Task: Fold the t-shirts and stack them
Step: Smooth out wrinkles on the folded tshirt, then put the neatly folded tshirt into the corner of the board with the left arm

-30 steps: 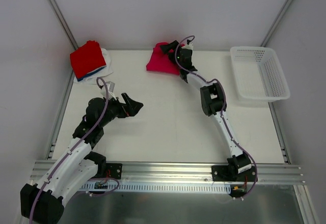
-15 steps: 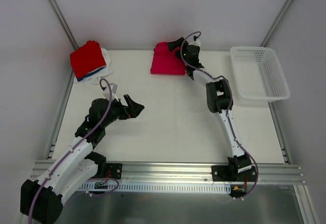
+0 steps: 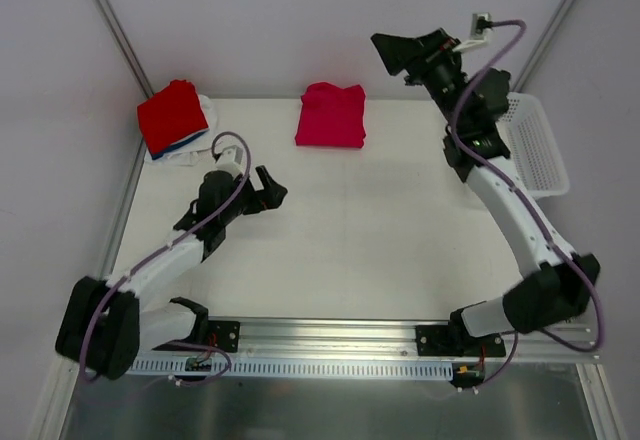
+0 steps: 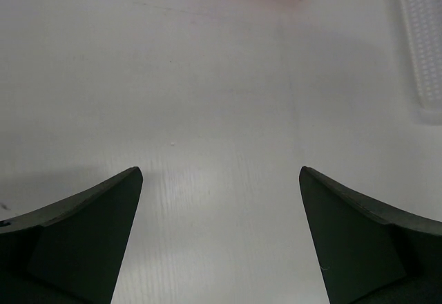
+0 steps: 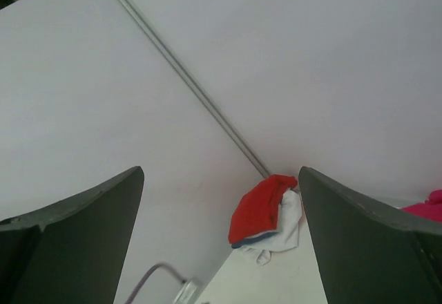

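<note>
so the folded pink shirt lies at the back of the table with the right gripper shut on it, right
No: the right gripper is open and raised clear of the pink shirt, holding nothing, as the top external view shows. The shirt does lie folded at the back.

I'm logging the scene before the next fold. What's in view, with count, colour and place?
crimson-pink t-shirt: one, crimson-pink, folded, far middle of the table.
red t-shirt: one, bright red, top of the far-left stack.
blue t-shirt: one, blue, edge showing under the red one.
white t-shirt: one, white, lowest visible layer of that stack.
mesh basket: one, white, far right, partly behind the right arm.
table: one, white.
left gripper: one, black, open, empty, low over the left side.
right gripper: one, black, open, empty, high above the far right.
</note>
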Controlling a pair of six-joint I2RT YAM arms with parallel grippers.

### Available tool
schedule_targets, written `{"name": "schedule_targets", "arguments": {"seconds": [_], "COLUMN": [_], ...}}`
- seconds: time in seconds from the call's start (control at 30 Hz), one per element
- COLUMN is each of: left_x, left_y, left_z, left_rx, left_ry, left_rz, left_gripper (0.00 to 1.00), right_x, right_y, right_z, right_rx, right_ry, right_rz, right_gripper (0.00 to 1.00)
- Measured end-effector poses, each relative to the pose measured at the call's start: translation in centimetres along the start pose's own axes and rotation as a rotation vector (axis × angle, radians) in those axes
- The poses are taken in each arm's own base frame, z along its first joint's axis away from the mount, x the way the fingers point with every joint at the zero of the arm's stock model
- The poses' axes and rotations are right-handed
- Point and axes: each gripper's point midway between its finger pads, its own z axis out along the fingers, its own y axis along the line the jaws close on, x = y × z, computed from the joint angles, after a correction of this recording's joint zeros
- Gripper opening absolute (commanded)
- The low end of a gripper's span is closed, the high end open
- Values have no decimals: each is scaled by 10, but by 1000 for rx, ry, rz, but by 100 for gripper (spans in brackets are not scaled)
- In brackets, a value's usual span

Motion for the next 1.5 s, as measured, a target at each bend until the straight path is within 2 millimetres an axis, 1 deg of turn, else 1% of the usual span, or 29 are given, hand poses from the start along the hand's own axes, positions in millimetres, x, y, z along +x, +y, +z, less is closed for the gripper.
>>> {"name": "schedule_targets", "arguments": {"seconds": [0.03, 0.07, 0.1, 0.13, 0.17, 0.2, 0.27, 0.3, 0.33, 0.37, 0.4, 0.47, 0.57, 0.67, 0.7, 0.77, 0.87, 1.0, 1.07, 1.17, 1.23, 1.33, 1.5], "left_x": [-1, -5, -11, -20, -33, -44, -63, -69, -72, -73, -72, -70, -70, -73, -80, -98, -119, -126, -132, -125, -119, -104, -69], "left_y": [5, 8, 13, 16, 23, 32, 51, 62, 72, 78, 81, 84, 89, 95, 94, 95, 97, 102, 98, 90, 77, 50, -9], "left_z": [14, 29, 45, 60, 76, 90, 119, 132, 145, 155, 163, 179, 205, 231, 241, 265, 293, 313, 322, 331, 335, 343, 355], "left_rx": [-29, -51, -68, -73, -72, -73, -68, -71, -71, -67, -52, -25, 24, 56, 71, 74, 76, 55, 58, 55, 64, 93, 163], "left_ry": [23, 35, 42, 42, 30, 22, 4, 4, 11, 20, 35, 56, 84, 112, 112, 109, 99, 126, 125, 146, 158, 187, 240], "left_rz": [17, 31, 34, 29, 6, -18, -61, -77, -92, -101, -114, -140, -188, -245, -251, -260, -258, -270, -264, -263, -264, -275, -283], "left_gripper": [99, 99, 99, 99, 99, 98, 98, 98, 98, 98, 98, 98, 98, 97, 97, 96, 96, 97, 98, 98, 98, 99, 99], "right_x": [-2, 0, 6, 20, 32, 48, 81, 100, 112, 122, 125, 123, 109, 99, 99, 106, 123, 138, 143, 149, 151, 153, 155], "right_y": [13, 20, 25, 19, 15, 10, -6, -16, -21, -26, -27, -23, -9, -1, -3, -10, -25, -39, -43, -47, -49, -52, -57], "right_z": [-23, -45, -68, -90, -107, -130, -164, -187, -204, -221, -235, -260, -288, -304, -307, -311, -317, -323, -326, -330, -333, -337, -345], "right_rx": [0, 3, 10, 46, 69, 97, 170, 215, 247, 278, 293, 307, 284, 269, 278, 309, 368, 422, 437, 457, 467, 481, 510], "right_ry": [7, 14, 28, 63, 90, 124, 205, 254, 288, 315, 320, 305, 236, 184, 183, 205, 263, 321, 338, 360, 370, 378, 380], "right_rz": [-5, -10, -13, -9, -4, -1, 11, 18, 20, 23, 22, 17, 10, 11, 15, 24, 36, 45, 47, 50, 51, 50, 41], "right_gripper": [99, 99, 99, 100, 99, 99, 99, 99, 100, 99, 99, 99, 99, 100, 100, 99, 99, 100, 99, 99, 99, 99, 100]}}
